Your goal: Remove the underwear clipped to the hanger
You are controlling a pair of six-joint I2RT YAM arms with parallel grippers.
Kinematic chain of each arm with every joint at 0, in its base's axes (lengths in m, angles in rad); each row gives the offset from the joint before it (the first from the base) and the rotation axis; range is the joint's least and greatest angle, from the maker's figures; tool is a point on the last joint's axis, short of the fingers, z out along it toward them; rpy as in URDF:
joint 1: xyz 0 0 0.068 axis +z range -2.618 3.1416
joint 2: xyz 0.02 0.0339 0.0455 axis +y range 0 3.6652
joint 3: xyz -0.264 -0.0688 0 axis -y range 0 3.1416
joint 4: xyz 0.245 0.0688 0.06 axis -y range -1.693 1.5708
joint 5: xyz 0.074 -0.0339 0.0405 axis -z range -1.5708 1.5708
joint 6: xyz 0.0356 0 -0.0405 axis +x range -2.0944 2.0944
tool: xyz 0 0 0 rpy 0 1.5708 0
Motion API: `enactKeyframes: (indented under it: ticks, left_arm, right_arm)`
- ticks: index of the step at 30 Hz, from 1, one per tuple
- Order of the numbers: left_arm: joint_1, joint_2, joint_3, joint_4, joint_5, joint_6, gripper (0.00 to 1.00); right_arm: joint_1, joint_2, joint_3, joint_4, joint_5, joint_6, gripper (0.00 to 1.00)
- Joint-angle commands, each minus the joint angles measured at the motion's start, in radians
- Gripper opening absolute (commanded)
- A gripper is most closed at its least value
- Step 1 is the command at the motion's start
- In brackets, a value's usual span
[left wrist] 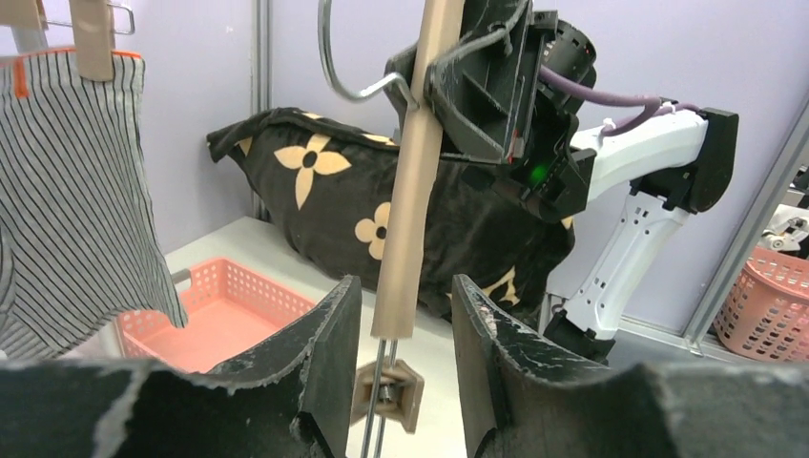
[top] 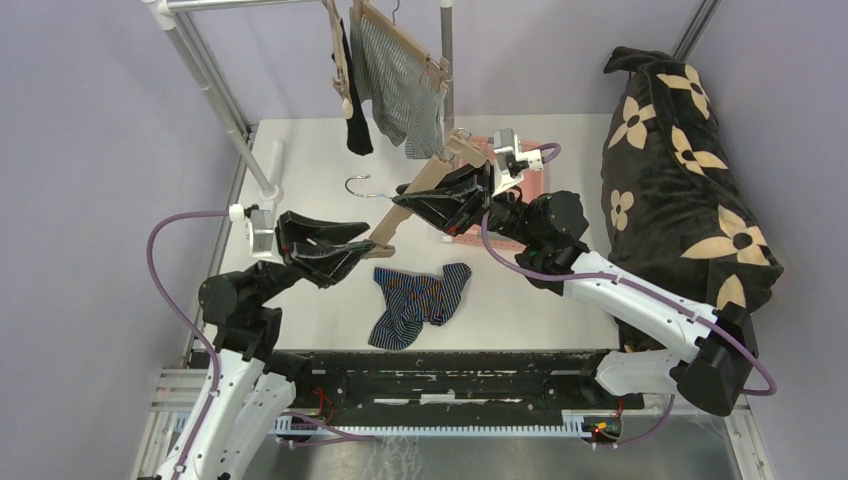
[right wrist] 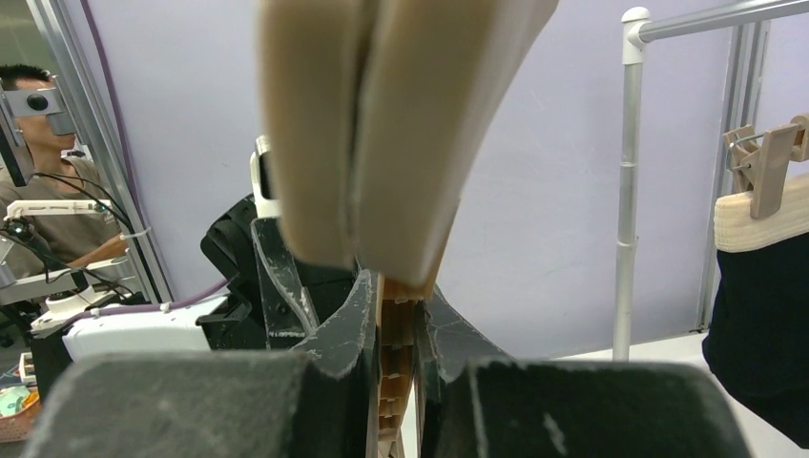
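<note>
Now, the navy briefs [top: 420,303] with thin white stripes lie crumpled on the white worktop [top: 320,320], free of any clip and just in front of your two grippers. The grey-and-white striped pair [top: 400,85] and the plain black pair [top: 355,115] hang clipped to wooden hangers on the metal rail [top: 240,4]. Your right gripper [right wrist: 396,305] has its jaws clamped on a bare tan wooden hanger [left wrist: 410,191] with a wire hook. Your left gripper [left wrist: 405,315] holds its jaws apart around that hanger's lower end, with gaps on both sides. A perforated pink basket [left wrist: 248,277] and a plush black flowered cushion [top: 680,190] sit beyond.
</note>
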Motion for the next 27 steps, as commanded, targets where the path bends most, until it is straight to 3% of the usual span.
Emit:
enactKeyframes:
  ticks: [1,9,17,22,27]
  left_arm:
    - [0.000,0.054,0.072,0.029,0.024,-0.025,0.44]
    - [-0.001,0.122,0.103,0.019,0.109,-0.063,0.37]
    - [-0.006,0.138,0.104,-0.006,0.138,-0.062,0.36]
    - [-0.015,0.140,0.094,-0.006,0.142,-0.055,0.24]
    - [-0.029,0.151,0.094,-0.005,0.151,-0.049,0.25]
  right_arm:
    - [0.004,0.000,0.013,0.060,-0.005,0.010,0.01]
    - [0.007,0.025,0.031,0.058,-0.012,0.016,0.01]
    - [0.015,0.045,0.056,0.053,-0.017,0.010,0.01]
    - [0.019,0.062,0.078,0.050,-0.014,0.009,0.01]
    - [0.025,0.087,0.108,0.050,-0.019,0.013,0.01]
